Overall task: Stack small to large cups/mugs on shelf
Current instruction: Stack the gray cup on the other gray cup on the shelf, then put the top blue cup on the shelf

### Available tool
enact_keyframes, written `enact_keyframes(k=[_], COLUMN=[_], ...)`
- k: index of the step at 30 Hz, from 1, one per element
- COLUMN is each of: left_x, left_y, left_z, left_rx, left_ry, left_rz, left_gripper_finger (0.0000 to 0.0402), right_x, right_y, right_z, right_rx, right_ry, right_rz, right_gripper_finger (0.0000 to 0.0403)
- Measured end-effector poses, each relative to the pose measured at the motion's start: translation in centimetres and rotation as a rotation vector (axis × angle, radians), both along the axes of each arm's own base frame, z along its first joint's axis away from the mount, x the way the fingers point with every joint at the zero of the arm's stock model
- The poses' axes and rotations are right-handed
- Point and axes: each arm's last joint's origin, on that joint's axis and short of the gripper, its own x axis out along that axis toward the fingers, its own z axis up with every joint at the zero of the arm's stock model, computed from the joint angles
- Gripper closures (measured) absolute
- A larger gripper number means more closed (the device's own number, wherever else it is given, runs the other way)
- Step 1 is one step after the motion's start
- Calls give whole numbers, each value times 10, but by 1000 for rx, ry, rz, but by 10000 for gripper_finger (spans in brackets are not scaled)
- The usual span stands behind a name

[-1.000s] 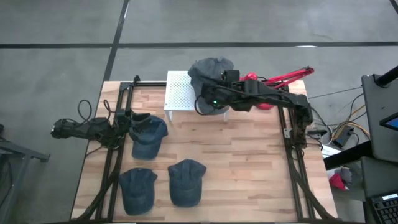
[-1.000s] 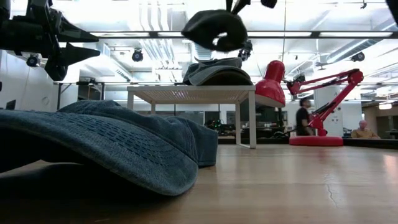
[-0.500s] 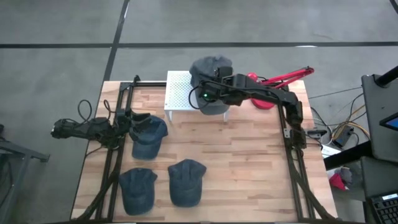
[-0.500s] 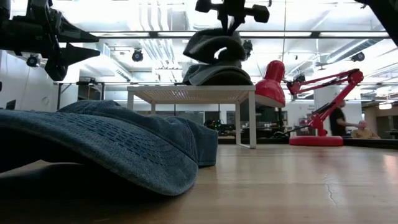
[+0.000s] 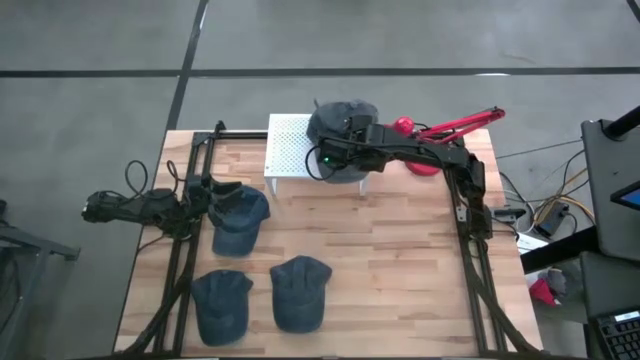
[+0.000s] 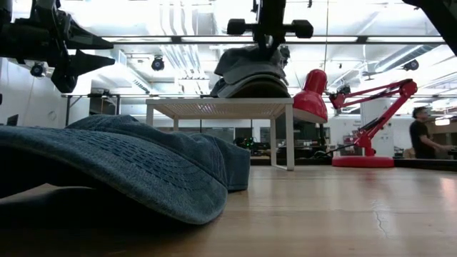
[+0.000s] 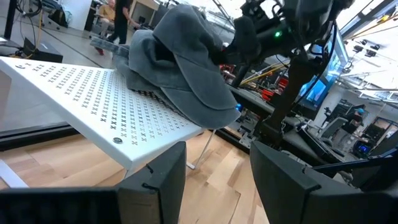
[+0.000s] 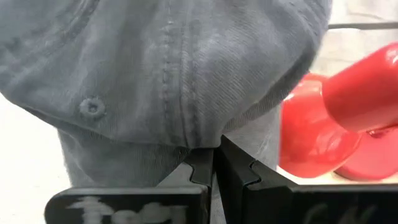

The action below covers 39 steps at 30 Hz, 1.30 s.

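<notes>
- Caps, not cups: the right hand (image 6: 268, 44) is pinched shut on a grey cap (image 6: 247, 63), lowering it onto the grey cap (image 6: 250, 86) at the shelf's (image 5: 288, 150) lamp-side end.
- Fabric is floppy, so letting go off-centre could slide it off toward the red lamp (image 6: 311, 95).
- Pulling away snagged could drag both caps.
- Left hand (image 7: 215, 180) waits spread open at the desk's (image 5: 390, 270) left edge; three denim caps (image 5: 237, 217) remain on the desk.
</notes>
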Motion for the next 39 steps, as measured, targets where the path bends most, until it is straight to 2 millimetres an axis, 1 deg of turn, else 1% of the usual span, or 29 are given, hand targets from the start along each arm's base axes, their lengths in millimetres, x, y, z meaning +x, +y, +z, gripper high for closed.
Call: enact_keyframes(k=[8, 14, 19, 27, 32, 39], left_x=[0, 0, 0, 0, 0, 0], left_y=[0, 0, 0, 0, 0, 0], left_z=[0, 0, 0, 0, 0, 0], left_rx=[0, 0, -1, -1, 0, -1], left_ry=[0, 1, 0, 0, 0, 0], left_rz=[0, 0, 0, 0, 0, 0], left_gripper_finger=[221, 220, 220, 221, 221, 221], right_x=[0, 0, 0, -3, -12, -35], right_y=[0, 0, 0, -4, -1, 13], right_z=[-11, -11, -10, -7, 6, 39], right_rx=[11, 11, 12, 20, 14, -12], right_ry=[27, 68, 80, 68, 33, -17], right_rz=[-8, 30, 44, 35, 41, 111], right_gripper_finger=[394, 387, 355, 285, 250, 220])
